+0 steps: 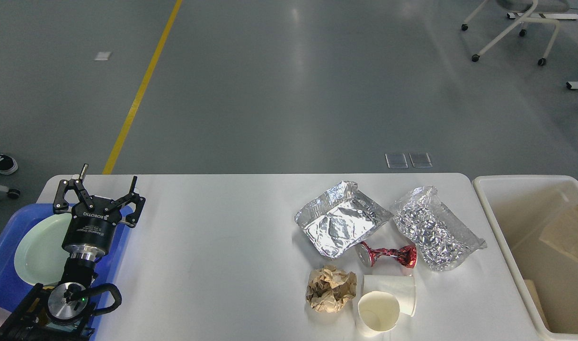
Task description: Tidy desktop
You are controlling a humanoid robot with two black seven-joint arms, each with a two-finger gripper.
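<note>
The white table (222, 246) carries foil and paper litter well right of the left gripper's (97, 189) wide, empty fingers, awaiting binning.

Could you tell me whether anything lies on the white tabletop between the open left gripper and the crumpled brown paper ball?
Nothing visible does. The left gripper hovers open over the blue plastic tray, and the white tabletop between it and the crumpled brown paper ball is bare.
</note>
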